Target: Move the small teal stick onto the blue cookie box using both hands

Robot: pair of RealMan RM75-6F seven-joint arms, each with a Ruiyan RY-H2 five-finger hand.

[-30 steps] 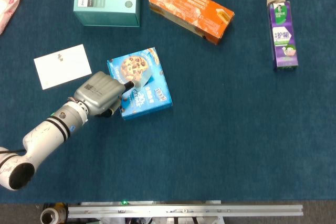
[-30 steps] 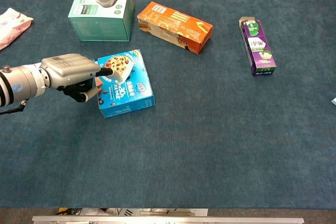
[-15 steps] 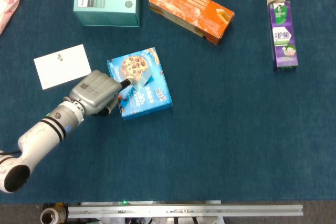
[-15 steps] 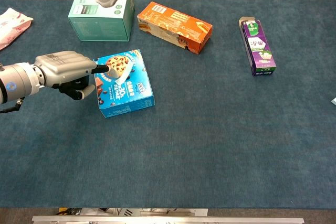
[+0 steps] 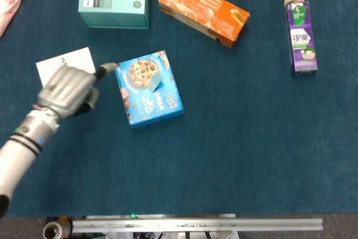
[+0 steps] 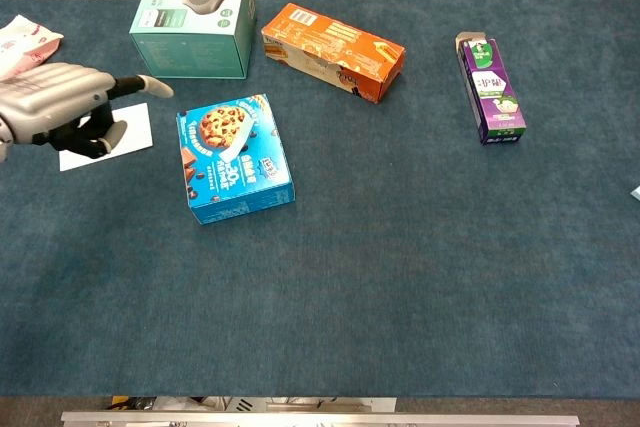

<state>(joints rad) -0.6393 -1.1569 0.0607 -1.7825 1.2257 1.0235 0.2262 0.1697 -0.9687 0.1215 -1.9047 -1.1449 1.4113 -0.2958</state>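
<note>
Presently the left hand (image 5: 68, 89) sits at nine o'clock of the cookie box (image 5: 148, 88), apart from it — one finger extended toward the box, the rest curled in, nothing visibly held. It overlaps a white card (image 6: 108, 134). The teal stick (image 5: 154, 82) lies on the box top. The right hand is out of view.

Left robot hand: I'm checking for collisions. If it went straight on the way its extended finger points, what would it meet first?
Probably the blue cookie box, just beyond the left robot hand; height is unclear.
</note>
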